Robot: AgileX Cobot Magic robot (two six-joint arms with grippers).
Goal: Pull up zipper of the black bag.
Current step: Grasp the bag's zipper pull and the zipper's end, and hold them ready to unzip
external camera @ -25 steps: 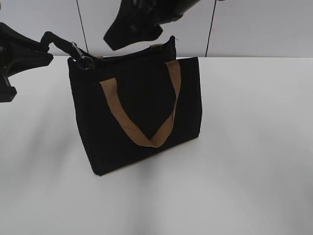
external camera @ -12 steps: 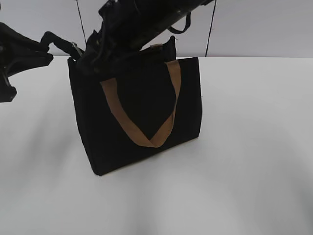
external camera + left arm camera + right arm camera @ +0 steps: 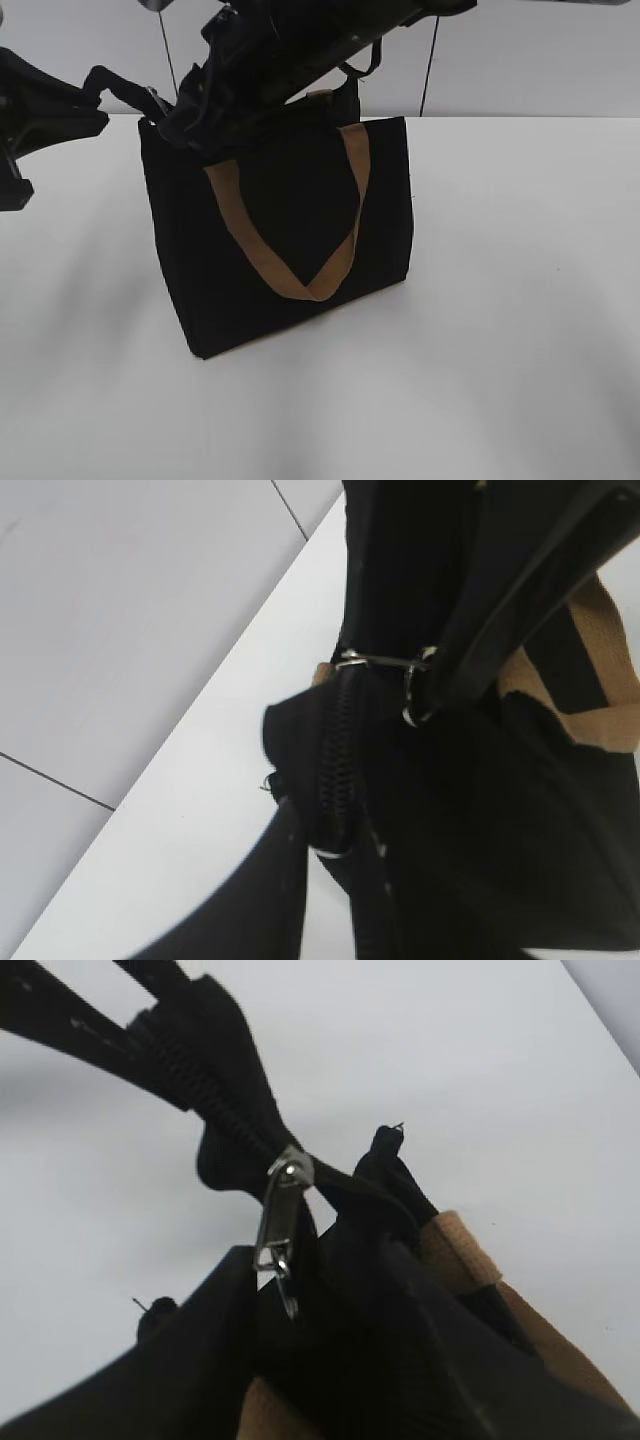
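The black bag (image 3: 290,200) stands upright on the white table, one tan strap handle (image 3: 300,280) hanging down its front. My left gripper (image 3: 95,85) is shut on the black tail of the zip line (image 3: 335,780) at the bag's top left corner and holds it taut (image 3: 330,850). The silver zipper pull (image 3: 283,1210) sits at that corner, and it also shows in the left wrist view (image 3: 380,662). My right gripper (image 3: 175,125) reaches across from the upper right. Its fingers (image 3: 290,1300) are still part open around the pull's ring.
The white table (image 3: 500,350) stretches around the bag. A pale panelled wall (image 3: 520,60) runs behind the table's far edge. The right arm (image 3: 300,40) crosses above the bag's top.
The right arm has come down from above the bag onto its top left corner and now covers the ring. The left gripper and the bag have not moved.
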